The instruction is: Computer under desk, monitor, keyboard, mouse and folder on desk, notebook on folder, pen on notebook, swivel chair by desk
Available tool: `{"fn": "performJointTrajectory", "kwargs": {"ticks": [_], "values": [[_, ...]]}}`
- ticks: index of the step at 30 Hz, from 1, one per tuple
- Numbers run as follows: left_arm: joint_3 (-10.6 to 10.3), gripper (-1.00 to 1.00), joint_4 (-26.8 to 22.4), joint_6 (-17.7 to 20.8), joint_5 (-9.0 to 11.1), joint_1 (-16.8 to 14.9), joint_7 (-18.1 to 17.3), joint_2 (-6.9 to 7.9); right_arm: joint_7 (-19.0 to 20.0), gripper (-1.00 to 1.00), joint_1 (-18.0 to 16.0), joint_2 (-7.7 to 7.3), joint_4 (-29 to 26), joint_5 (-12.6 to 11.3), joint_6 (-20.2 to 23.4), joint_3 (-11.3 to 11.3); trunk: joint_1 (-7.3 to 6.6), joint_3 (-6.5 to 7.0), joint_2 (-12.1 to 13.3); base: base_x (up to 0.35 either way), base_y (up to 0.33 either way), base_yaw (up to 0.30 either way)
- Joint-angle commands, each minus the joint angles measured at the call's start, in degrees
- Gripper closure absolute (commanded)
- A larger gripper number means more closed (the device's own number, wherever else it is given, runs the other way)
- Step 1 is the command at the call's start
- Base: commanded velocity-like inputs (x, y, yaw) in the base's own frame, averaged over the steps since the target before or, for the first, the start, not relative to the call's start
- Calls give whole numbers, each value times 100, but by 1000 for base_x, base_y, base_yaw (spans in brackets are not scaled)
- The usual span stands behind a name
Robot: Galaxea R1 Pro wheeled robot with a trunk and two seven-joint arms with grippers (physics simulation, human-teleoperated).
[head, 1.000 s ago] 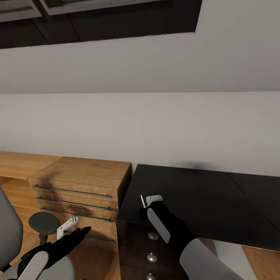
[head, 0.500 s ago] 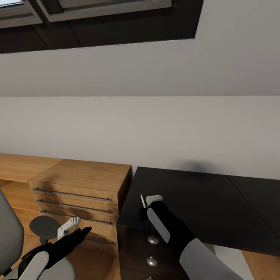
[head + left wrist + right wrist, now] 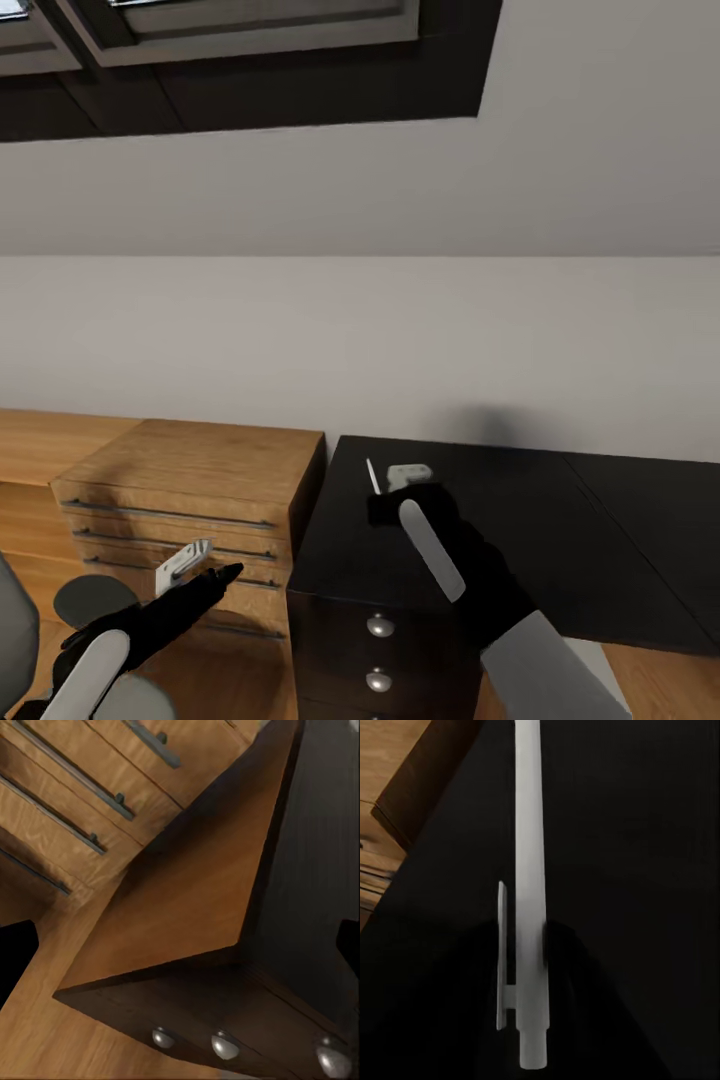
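Drawers (image 3: 175,500) beside desk (image 3: 560,520).

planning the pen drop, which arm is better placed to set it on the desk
Right: its pincer already holds the white pen above the black desk. The left pincer hangs off beside the wooden drawers.

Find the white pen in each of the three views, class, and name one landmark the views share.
Head view: pen stands up from the right gripper, over the desk.
Left wrist view: no pen seen.
Right wrist view: pen runs lengthwise down the middle, over the black top.
Shared landmark: the desk, next to the wooden drawers.
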Motion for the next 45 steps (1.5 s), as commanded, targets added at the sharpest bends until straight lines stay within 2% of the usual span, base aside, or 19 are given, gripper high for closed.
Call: {"fn": "performJointTrajectory", "kwargs": {"ticks": [1,7,12,13,14,20,21,23,29,33,38,41,42,45], "values": [[-8,-100,-30,41,81,-96,50,-14,-59,100,11,-29,-159,-70,131,-57,-23,11,38,0,0,-255],[-7,-100,-79,563,377,-739,55,-211,-61,100,107,-256,-885,-70,562,-320,-155,119,278,0,0,-277],[-22,-100,-75,810,467,-1187,71,-402,-62,100,144,-408,-1198,-69,672,-546,-264,208,479,0,0,-292],[-27,-100,-70,835,465,-1235,76,-463,-62,100,148,-423,-1226,-68,683,-607,-286,226,519,0,0,-295],[-39,-100,-35,895,447,-1326,104,-713,-62,100,164,-461,-1269,-66,710,-838,-308,244,559,0,0,-296],[-54,-100,47,905,418,-1256,181,-878,-65,100,242,-540,-1340,-51,723,-978,-440,352,800,0,0,-297],[-478,-100,83,852,382,-1224,475,-923,-74,100,278,-581,-1371,-42,720,-1087,-462,370,840,0,0,-297],[-581,-100,91,839,373,-1219,534,-929,-77,100,283,-585,-1372,-36,719,-1112,-506,406,920,0,0,-297],[-682,-100,101,718,359,-1198,598,-916,-79,100,287,-589,-1371,-27,718,-1136,-638,514,1161,0,0,-298],[-697,-100,107,688,356,-1193,607,-898,-80,100,287,-594,-1371,-22,718,-1143,-726,585,1321,0,0,-299],[-706,-100,116,667,353,-1153,613,-874,-260,100,279,-597,-1317,-16,718,-1208,-835,675,1522,0,0,-299],[-707,-100,117,667,269,-1139,618,-874,-345,100,273,-583,-1240,-23,718,-1326,-901,729,1642,0,0,-299],[-707,-100,117,666,71,-1132,620,-905,-373,100,271,-556,-1178,-21,712,-1464,-923,747,1682,0,0,-299],[-707,-100,117,666,-53,-1129,621,-922,-404,100,269,-538,-1121,-23,664,-1537,-989,801,1802,0,0,-299]]}}
